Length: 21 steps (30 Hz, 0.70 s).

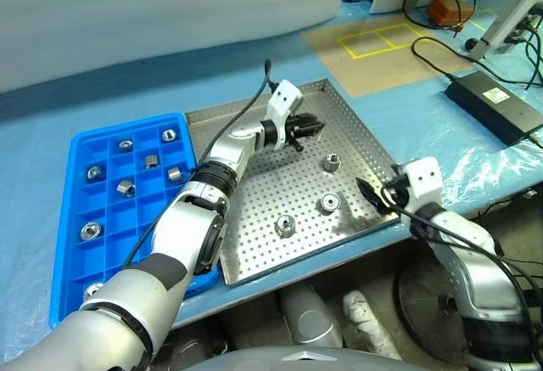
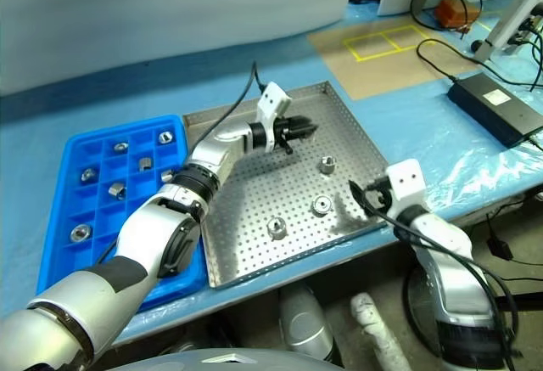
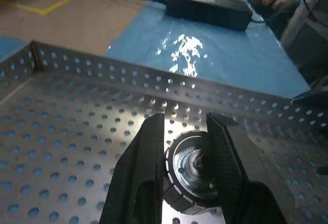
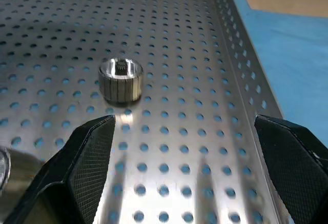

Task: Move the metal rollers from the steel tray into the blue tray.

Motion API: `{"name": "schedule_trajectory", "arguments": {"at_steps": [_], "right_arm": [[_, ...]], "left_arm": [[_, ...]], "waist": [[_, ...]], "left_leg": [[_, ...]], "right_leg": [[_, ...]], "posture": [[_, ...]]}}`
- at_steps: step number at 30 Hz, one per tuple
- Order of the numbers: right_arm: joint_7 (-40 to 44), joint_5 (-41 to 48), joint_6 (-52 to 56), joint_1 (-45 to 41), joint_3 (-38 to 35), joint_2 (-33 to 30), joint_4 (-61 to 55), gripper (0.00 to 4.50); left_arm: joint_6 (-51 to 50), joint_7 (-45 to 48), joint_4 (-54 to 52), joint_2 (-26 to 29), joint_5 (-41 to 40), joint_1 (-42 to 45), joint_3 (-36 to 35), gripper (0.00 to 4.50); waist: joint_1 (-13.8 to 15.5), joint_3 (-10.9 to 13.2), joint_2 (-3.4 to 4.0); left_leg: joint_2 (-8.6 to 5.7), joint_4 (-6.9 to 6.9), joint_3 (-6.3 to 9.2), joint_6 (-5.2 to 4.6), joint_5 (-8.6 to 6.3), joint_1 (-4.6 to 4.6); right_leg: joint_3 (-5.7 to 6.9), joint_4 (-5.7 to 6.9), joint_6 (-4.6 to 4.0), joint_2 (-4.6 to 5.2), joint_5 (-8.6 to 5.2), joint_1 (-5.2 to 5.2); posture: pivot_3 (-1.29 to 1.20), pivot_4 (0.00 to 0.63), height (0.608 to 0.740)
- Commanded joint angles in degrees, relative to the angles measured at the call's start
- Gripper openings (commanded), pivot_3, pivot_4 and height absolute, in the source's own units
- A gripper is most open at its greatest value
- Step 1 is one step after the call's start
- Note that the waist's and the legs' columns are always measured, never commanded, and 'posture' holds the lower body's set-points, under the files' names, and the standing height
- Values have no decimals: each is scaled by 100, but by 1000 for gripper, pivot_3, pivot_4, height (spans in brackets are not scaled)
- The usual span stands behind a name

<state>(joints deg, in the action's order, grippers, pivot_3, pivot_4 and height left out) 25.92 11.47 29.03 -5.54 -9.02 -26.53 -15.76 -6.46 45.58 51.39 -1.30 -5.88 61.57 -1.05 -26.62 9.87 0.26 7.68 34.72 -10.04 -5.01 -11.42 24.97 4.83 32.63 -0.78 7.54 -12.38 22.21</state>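
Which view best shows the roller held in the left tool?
Left wrist view: the roller sits large between the left tool's fingers, end face visible. In both eye views the tool hides it.

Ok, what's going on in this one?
A two-armed robot is moving metal rollers out of the steel tray into the blue tray. The left gripper is shut on one roller above the steel tray. The right gripper is open at the tray's near right edge, facing another roller. Three rollers lie loose in the steel tray; several already sit in the blue tray's compartments.
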Motion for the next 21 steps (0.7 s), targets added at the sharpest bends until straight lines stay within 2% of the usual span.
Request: {"name": "schedule_trajectory", "arguments": {"at_steps": [1,6,9,14,17,21], "right_arm": [[370,265,-287,-889,109,3,435,4500],[1132,326,-583,-2061,682,239,1478,4500],[1849,333,-868,-2737,1029,298,2271,4500],[2652,173,-1451,-3533,1524,612,3367,4500],[2810,77,-1757,-3829,1628,799,3925,4500],[3011,-11,-2069,-4012,1730,981,4422,4500]], "left_arm": [[-426,-323,-1509,165,-353,-485,-209,1311],[-1074,-948,-3459,539,-361,-1636,-201,1311],[-1436,-1361,-4634,709,-281,-2405,-112,1311],[-1993,-2013,-6091,890,-266,-3483,-90,1311],[-2276,-2226,-6738,946,-334,-3959,-27,1311],[-2689,-2315,-7484,1068,-493,-4500,31,1311]], "waist": [[105,5,0],[631,12,-2],[1100,18,4],[2183,21,8],[2796,22,9],[3250,22,9]], "left_leg": [[2,2,0,0,0,-2],[22,10,28,-4,7,-14],[28,28,36,-5,11,-10],[48,38,29,31,34,6],[55,37,19,49,45,4],[46,39,2,54,51,1]], "right_leg": [[0,8,-2,-1,1,0],[18,40,-17,-18,10,0],[20,87,-40,-19,-4,13],[16,127,-55,-20,-10,44],[6,139,-70,-26,-18,48],[-24,169,-103,-25,-31,58]], "posture": [[-373,150,740],[-149,150,740],[-81,150,740],[67,150,740],[124,150,740],[169,150,740]]}}
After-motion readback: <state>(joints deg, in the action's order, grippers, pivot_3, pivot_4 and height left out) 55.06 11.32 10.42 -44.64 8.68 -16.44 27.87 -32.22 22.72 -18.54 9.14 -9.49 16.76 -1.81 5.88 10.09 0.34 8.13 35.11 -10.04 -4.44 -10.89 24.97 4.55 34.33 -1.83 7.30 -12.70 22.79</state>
